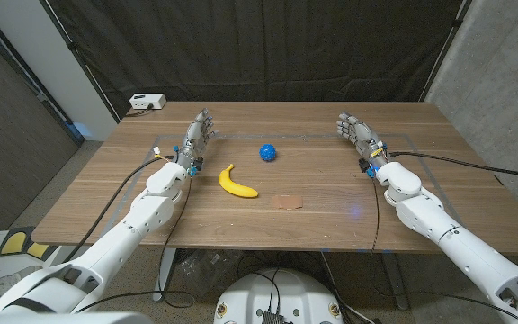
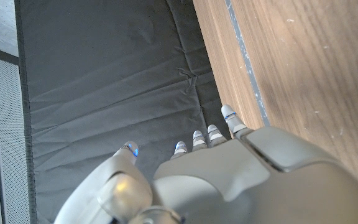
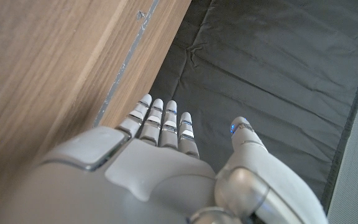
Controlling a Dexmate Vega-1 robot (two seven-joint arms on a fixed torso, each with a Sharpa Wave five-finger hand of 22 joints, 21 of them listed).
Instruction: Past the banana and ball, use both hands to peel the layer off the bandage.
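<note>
One flat tan bandage (image 1: 287, 202), untouched.

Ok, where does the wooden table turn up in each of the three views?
Head view: the table spans the middle, carrying the banana, ball and bandage.
Left wrist view: table is the wood beside the left robot hand.
Right wrist view: table is the wood beside the right robot hand.
Shared landmark: the black curtain behind the table's far edge.
</note>
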